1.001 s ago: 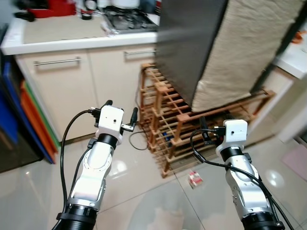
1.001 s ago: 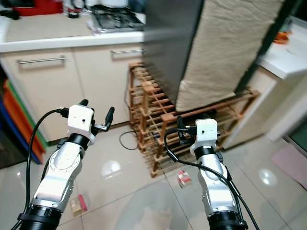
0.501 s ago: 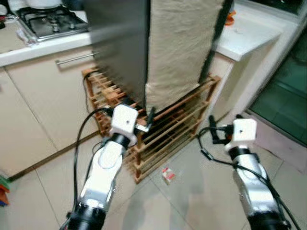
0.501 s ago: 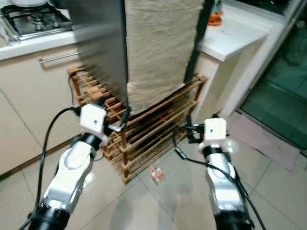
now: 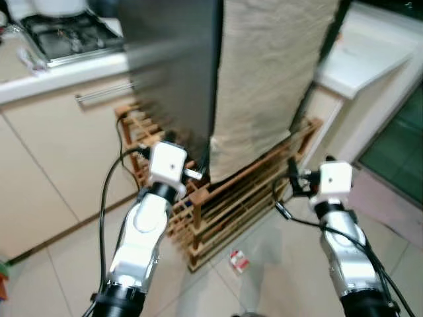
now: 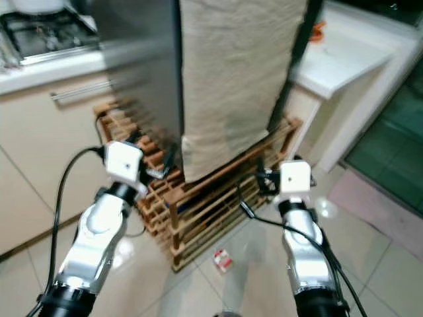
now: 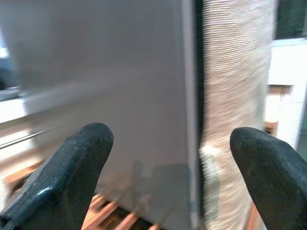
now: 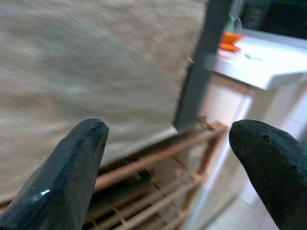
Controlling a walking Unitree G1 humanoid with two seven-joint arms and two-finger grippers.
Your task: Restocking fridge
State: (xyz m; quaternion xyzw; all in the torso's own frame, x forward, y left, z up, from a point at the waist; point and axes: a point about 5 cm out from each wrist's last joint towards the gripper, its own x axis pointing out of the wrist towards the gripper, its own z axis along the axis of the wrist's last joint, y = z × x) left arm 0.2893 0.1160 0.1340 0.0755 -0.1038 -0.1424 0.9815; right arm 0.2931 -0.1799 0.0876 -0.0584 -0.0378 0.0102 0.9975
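The fridge (image 5: 175,66), a tall grey box with a beige cloth (image 5: 264,79) draped over its front, stands on a wooden rack (image 5: 225,198) set on the tiled floor (image 5: 59,271). Everything else is placed from that fridge.

The left gripper (image 7: 163,172) is raised in front of the fridge's lower grey side, close to the corner where the grey panel meets the cloth. Its two black fingers (image 7: 72,167) are spread wide apart, with the grey panel and the edge of the cloth seen between them; they hold nothing and touch nothing.

The right gripper (image 8: 168,172) is raised near the right end of the rack, facing the cloth-covered front and the dark edge strip (image 8: 201,67) of the fridge. Its fingers (image 8: 62,172) are also well apart and empty, clear of the cloth and of the rack's slats.

To the left of the fridge runs a white worktop (image 5: 39,86) carrying a gas hob (image 5: 66,36), with a cream cabinet (image 5: 59,172) and a bar handle (image 5: 102,96) beneath. To the right of the fridge is another white worktop (image 5: 370,56) with something orange (image 6: 316,30) on it, too blurred to identify. On the floor just in front of the rack lies a small red and white packet (image 5: 238,260).
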